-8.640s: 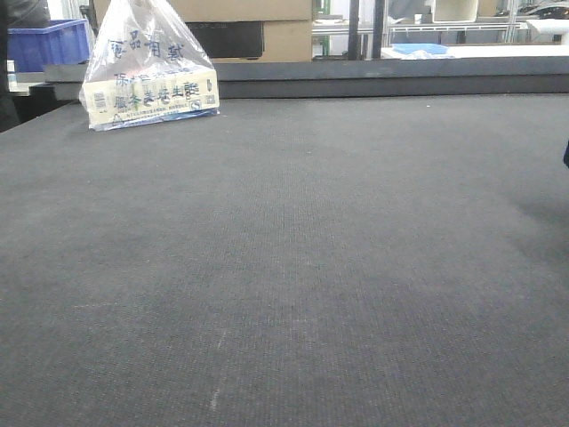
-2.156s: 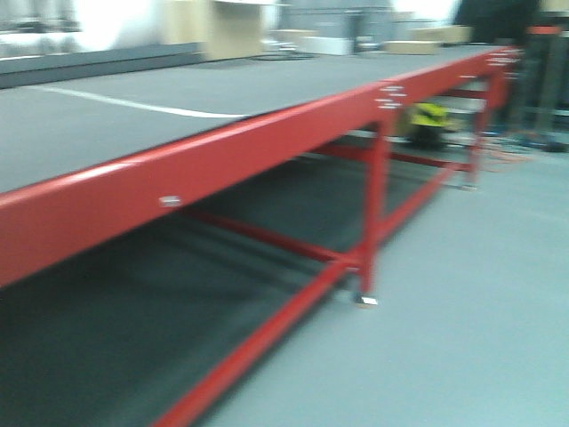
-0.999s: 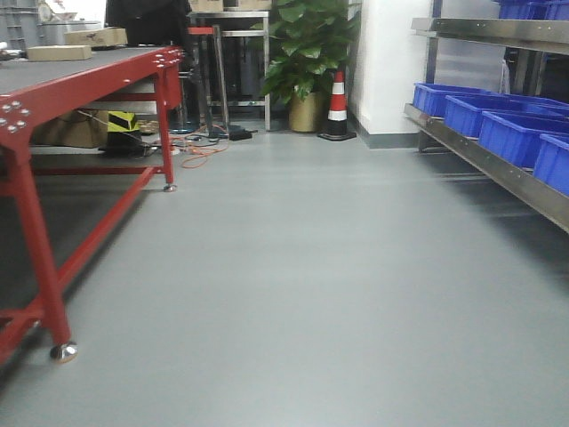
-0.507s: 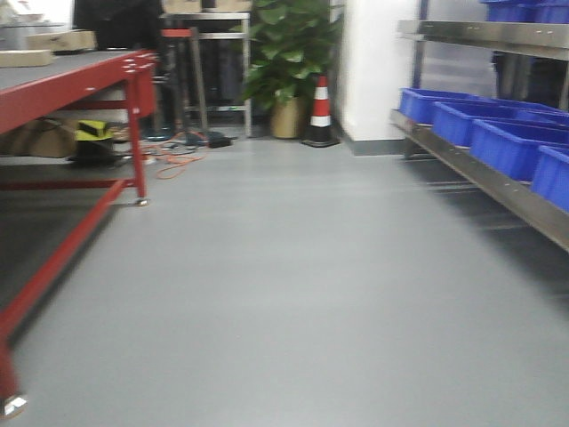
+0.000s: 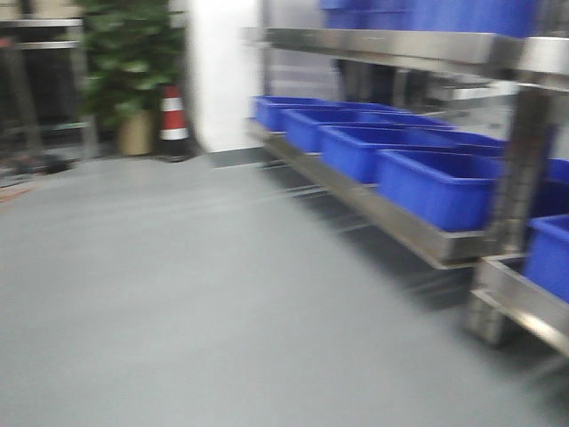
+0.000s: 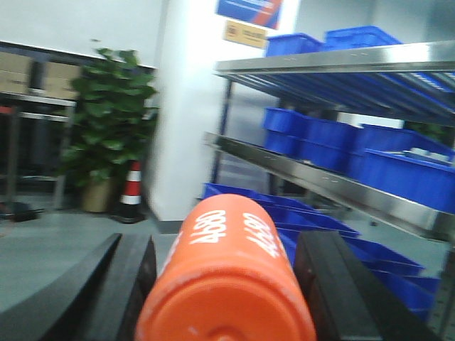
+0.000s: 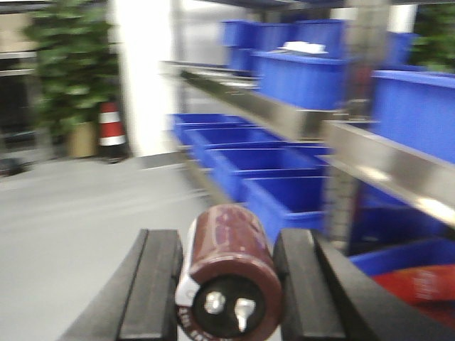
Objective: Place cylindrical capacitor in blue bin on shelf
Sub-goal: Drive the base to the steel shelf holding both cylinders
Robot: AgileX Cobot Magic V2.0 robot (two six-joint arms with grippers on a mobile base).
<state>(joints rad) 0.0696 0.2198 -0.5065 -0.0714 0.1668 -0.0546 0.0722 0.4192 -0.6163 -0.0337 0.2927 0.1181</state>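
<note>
Closest to the right wrist camera, the right tool [image 7: 226, 284] was pinching the brown capacitor [image 7: 229, 266] across its body. Its black fingers [image 7: 153, 291] pressed both flanks, and the end with two metal terminals faced the lens. Held lengthwise like that, the round part probably could not roll out, and it pointed straight at the racking ahead.

The left tool [image 6: 224, 291] was likewise closed on an orange cylinder [image 6: 227, 284] marked 4680, its flat end toward the camera. I judge this to be a second part bound for the same place.

Both parts were aloft in the tools and well apart from any bin, so the placing step had not begun. The job at this moment looked like carrying.

Beyond a stretch of bare grey floor [image 5: 178, 294] ran the shelf [image 5: 400, 227]. Its broad steel front rail slanted away from the camera, and a row of blue bins [image 5: 436, 187] sat open-topped along the lowest level, presumably so parts could be dropped in from above. More bins stood on the upper levels. The front view was smeared, so no rollers could be made out.

Farthest off, a striped traffic cone [image 5: 173, 111] and a potted plant [image 5: 124, 62] stood beside a white pillar [image 5: 222, 71], clear of the aisle.
</note>
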